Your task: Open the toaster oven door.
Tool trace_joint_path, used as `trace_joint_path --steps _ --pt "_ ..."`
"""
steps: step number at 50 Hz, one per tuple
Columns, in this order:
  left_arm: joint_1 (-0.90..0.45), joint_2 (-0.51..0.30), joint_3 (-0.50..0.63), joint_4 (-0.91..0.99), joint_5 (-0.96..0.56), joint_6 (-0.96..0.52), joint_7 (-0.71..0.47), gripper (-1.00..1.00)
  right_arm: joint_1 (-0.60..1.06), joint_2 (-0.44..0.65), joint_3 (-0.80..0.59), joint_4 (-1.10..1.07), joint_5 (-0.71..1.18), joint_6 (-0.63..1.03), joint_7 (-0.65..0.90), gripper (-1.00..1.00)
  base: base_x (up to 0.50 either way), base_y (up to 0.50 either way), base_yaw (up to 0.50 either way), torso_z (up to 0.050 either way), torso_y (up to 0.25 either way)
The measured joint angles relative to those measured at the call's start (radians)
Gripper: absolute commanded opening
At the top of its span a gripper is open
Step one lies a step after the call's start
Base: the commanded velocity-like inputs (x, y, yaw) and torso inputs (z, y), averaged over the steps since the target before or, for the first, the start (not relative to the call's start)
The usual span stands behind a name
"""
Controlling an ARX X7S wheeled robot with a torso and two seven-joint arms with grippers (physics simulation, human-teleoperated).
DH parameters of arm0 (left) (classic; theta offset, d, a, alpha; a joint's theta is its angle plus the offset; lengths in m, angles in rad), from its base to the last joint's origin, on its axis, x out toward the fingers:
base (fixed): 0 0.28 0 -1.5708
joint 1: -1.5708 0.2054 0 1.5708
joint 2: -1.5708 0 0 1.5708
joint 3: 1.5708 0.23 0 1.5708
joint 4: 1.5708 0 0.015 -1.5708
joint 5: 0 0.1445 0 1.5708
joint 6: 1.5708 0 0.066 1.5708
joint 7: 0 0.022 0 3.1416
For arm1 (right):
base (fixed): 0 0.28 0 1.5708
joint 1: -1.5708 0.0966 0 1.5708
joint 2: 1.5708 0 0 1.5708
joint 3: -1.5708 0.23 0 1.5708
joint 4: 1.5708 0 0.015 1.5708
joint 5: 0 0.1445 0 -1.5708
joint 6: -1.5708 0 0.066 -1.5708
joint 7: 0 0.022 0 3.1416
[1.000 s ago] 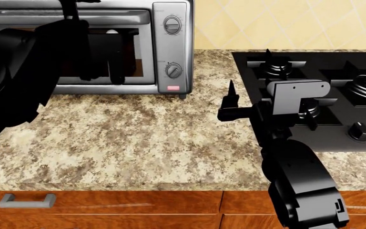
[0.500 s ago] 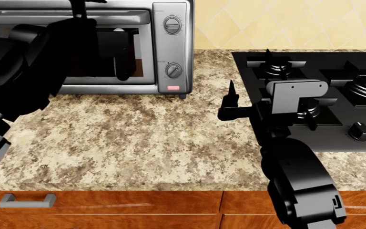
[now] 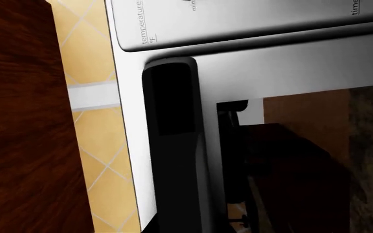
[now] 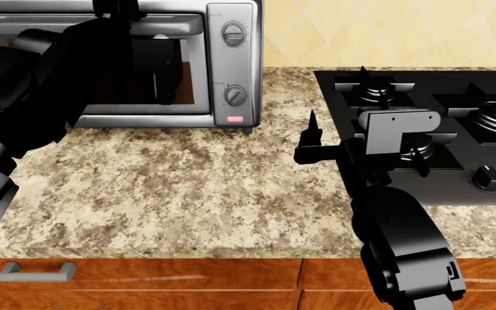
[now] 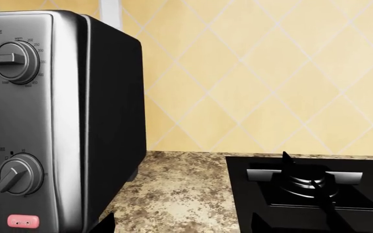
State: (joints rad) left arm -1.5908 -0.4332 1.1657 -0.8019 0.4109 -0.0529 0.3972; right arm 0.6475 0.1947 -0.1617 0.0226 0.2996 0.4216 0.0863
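The brushed-steel toaster oven (image 4: pixel 235 64) stands at the back left of the counter, and its knobs and red button also show in the right wrist view (image 5: pixel 37 121). Its door (image 4: pixel 192 81) stands upright against the oven, mostly hidden by my left arm. The silver bar handle (image 4: pixel 175 22) runs along the door's top. My left gripper (image 4: pixel 114 11) is up at that handle. The left wrist view shows the steel door frame (image 3: pixel 271 63) very close, with a dark bar along it, and the jaws cannot be made out. My right gripper (image 4: pixel 310 139) hangs open and empty over the counter.
The black gas cooktop (image 4: pixel 454 123) fills the right side, close to my right arm, and shows in the right wrist view (image 5: pixel 303 194). Granite countertop (image 4: pixel 188 187) lies in front of the oven. Wooden drawer fronts with a silver handle (image 4: pixel 37 271) sit below. A tiled wall (image 4: pixel 386 32) stands behind.
My left arm has risen and moved in toward the top of the oven door. The door's position looks unchanged. My right arm has barely moved.
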Motion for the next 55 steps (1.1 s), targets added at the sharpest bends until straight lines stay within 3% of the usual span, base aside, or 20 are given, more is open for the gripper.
trace_joint_path --steps 40,55 --pt "0.332 -0.474 -0.082 1.004 -0.036 -0.391 0.146 -1.00 -0.012 0.014 -0.001 -0.059 0.039 0.017 0.020 1.00 0.00 0.00 0.00 0.000 0.001" --pt "0.498 -0.623 -0.071 1.290 -0.109 -0.566 0.131 -1.00 -0.017 0.016 -0.004 -0.072 0.051 0.017 0.025 1.00 0.00 0.00 0.00 0.000 0.006"
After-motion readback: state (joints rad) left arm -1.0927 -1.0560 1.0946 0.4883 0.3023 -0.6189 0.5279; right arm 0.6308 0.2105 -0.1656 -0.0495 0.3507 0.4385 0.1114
